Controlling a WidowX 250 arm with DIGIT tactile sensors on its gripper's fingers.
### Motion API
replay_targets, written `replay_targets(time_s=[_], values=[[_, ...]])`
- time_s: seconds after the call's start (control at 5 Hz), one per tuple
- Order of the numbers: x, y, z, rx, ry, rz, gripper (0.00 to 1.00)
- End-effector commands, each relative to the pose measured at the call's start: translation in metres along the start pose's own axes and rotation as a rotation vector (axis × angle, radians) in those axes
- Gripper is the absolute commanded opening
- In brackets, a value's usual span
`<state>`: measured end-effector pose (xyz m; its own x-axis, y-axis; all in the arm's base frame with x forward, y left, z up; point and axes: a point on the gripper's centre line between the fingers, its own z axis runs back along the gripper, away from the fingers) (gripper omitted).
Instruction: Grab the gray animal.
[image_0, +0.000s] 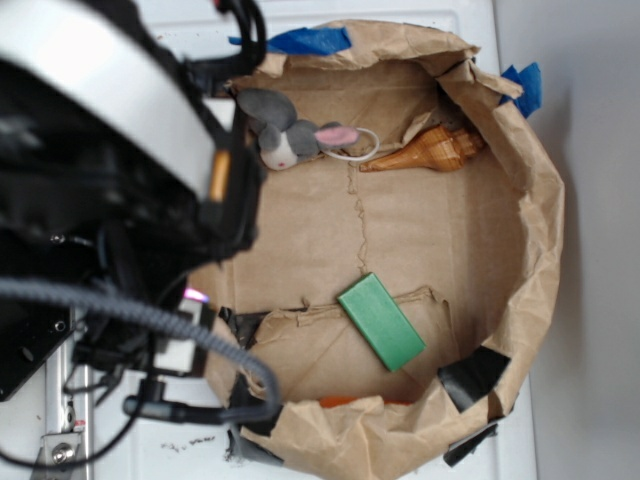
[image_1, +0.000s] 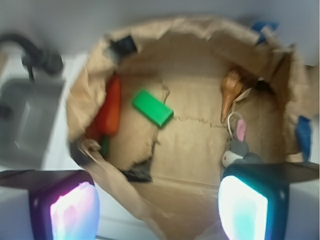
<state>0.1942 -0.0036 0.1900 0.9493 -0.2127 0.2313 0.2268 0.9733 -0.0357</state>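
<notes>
The gray animal lies on the brown paper floor near the far wall, with a white muzzle, a pink ear and a thin white ring beside it. In the wrist view the gray animal sits just above my right finger, partly hidden by it. My gripper is open wide over the paper rim, with nothing between its fingers. In the exterior view my black arm fills the left side and the fingers are not clearly seen.
A brown spiral seashell lies right of the animal. A green block rests mid-floor and an orange-red object lies against the paper wall. Black tape and blue tape patch the rim.
</notes>
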Motion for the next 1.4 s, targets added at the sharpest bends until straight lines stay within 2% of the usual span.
replay_targets(time_s=[0.0,0.2,0.6,0.8,1.0,1.2], values=[[-0.009,0.021,-0.015,0.016,0.002,-0.038,1.0],[0.006,0.04,-0.023,0.01,0.028,0.003,1.0],[0.022,0.055,-0.04,0.015,0.042,0.038,1.0],[0.017,0.046,-0.071,0.052,0.082,-0.001,1.0],[0.012,0.043,-0.095,0.06,0.108,-0.037,1.0],[0.002,0.057,-0.111,0.063,0.121,-0.03,1.0]])
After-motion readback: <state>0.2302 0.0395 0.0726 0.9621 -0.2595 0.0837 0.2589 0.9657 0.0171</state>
